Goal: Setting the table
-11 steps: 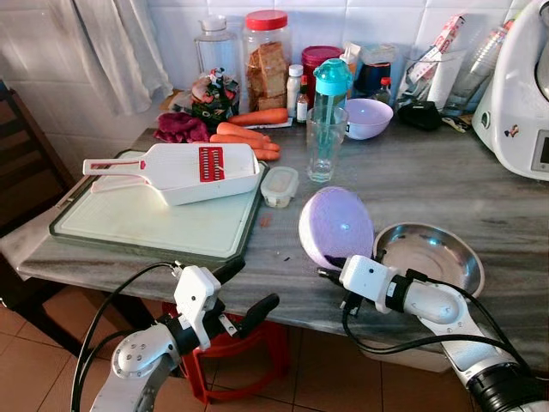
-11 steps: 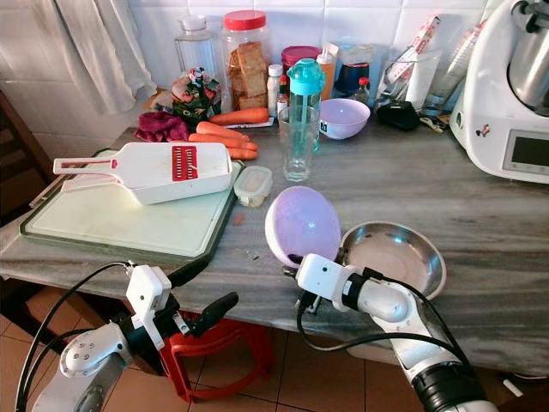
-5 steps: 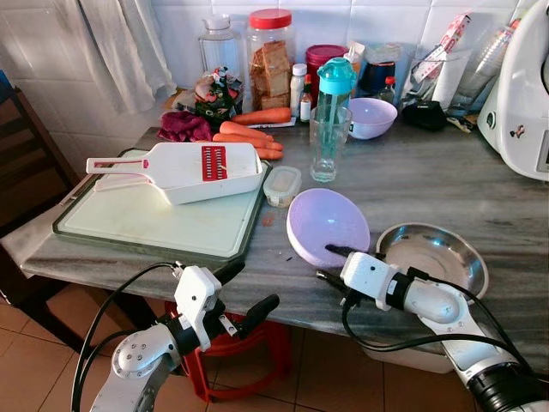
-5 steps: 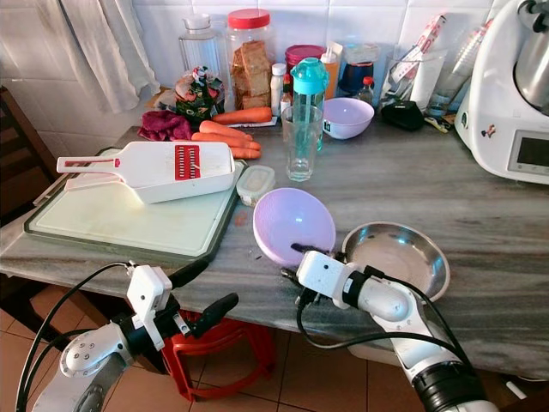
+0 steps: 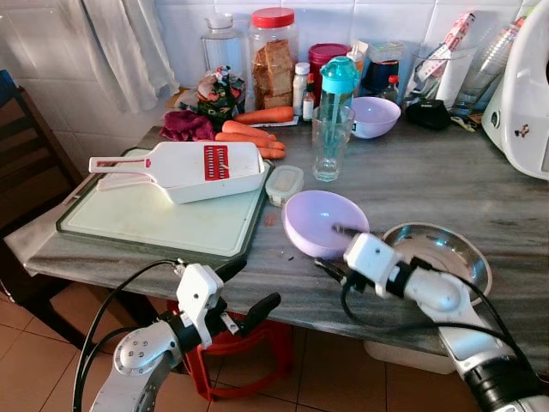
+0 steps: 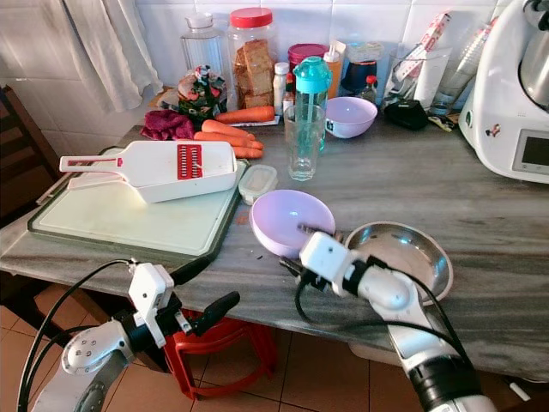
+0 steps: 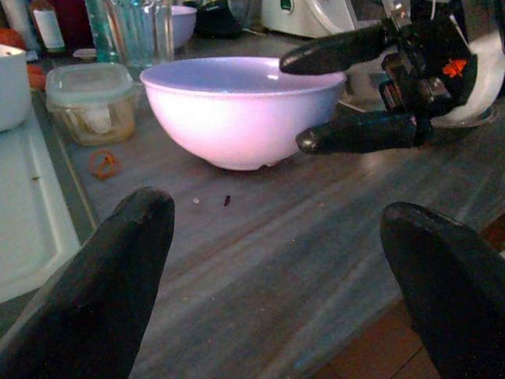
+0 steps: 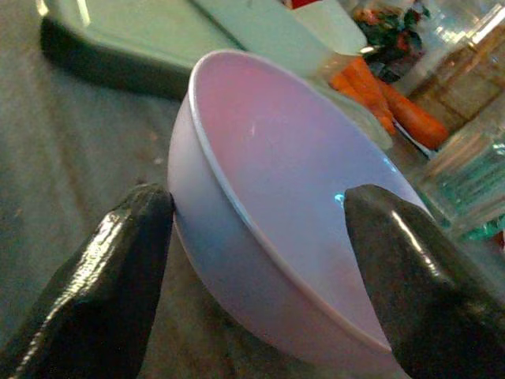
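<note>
The right tool [image 6: 302, 243] stands spread wide at the near rim of the lilac bowl [image 6: 292, 221], one finger [image 8: 402, 276] reaching over the rim above the inside, the other finger [image 8: 110, 272] low outside the wall. Whether either finger presses the bowl cannot be told; in the left wrist view no clear gap shows between the fingers and the wall. The bowl sits upright on its base on the worktop [image 6: 480, 210], just beside the steel dish [image 6: 403, 249] and near the green cutting board [image 6: 129, 225].

The left tool [image 5: 243, 290] hangs at the worktop's front edge, its fingers [image 7: 95, 292] apart and holding nothing, pointed toward the bowl.

The worktop is grey veined stone. On the board lies a white slicer [image 5: 184, 167]; beside the board is a small lidded container [image 5: 282, 184]. Farther back are a glass [image 5: 328, 146], a teal-capped bottle [image 5: 338, 81], carrots [image 5: 249, 133], a second lilac bowl [image 5: 375, 116], jars [image 5: 270, 60] and a white appliance [image 6: 515, 94] against a tiled wall [image 6: 103, 77]. A red stool [image 6: 227, 343] stands on the tiled floor [image 5: 34, 360] below.
</note>
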`<state>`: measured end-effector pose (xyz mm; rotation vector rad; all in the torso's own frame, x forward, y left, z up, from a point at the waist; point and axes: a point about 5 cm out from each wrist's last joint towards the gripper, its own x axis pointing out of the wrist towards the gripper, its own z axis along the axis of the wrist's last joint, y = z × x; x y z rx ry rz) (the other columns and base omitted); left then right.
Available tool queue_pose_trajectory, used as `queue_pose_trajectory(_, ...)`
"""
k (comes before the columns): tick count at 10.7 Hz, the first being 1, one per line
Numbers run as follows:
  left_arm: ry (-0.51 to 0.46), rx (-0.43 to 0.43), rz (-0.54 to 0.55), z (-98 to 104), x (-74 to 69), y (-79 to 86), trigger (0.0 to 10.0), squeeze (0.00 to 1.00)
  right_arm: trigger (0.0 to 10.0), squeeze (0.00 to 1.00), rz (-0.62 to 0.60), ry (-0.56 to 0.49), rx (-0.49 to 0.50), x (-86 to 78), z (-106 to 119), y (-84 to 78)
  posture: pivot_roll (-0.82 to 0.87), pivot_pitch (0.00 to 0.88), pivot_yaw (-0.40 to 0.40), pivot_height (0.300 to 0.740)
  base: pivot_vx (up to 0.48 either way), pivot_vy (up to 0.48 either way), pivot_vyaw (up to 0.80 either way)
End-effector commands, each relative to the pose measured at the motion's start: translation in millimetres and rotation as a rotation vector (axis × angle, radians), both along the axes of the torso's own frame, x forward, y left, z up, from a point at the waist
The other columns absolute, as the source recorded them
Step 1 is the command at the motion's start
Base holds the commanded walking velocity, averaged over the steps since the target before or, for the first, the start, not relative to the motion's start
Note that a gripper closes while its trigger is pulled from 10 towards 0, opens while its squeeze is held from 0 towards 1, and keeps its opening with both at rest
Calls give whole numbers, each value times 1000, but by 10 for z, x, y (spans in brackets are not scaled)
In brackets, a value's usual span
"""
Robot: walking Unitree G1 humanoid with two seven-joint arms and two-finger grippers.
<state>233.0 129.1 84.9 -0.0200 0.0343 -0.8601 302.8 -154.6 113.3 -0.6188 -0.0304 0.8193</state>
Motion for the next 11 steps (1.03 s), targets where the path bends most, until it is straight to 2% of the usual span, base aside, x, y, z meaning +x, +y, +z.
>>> queue_pose_trajectory(1,-11,23,-4,8,18,16,10000,0,10000,1000,-19,-23,41,53,131,19,51,0,62,740,0,0,0)
queue_pose_trajectory(3,-10,22,0,-9,17,2,10000,0,10000,1000,-57,-41,67,77,184,21,48,0,59,740,0,0,0)
queue_pose_trajectory(4,-10,22,-1,-16,18,-6,10000,0,10000,918,-61,-44,75,74,197,25,46,0,60,740,0,0,0)
queue_pose_trajectory(6,-7,25,-8,-49,19,-21,10000,0,10000,855,-44,-52,79,25,263,88,40,0,61,740,0,0,0)
queue_pose_trajectory(7,-7,26,-8,-56,18,-20,10000,0,10000,855,-40,-55,82,13,283,101,39,0,61,740,0,0,0)
queue_pose_trajectory(10,-7,29,-6,-83,8,12,10000,0,10000,875,-84,-46,197,-172,355,111,34,1,52,740,0,0,0)
queue_pose_trajectory(11,-7,28,-3,-91,8,28,10000,0,10000,878,-149,-58,229,-259,337,70,28,4,48,740,0,0,0)
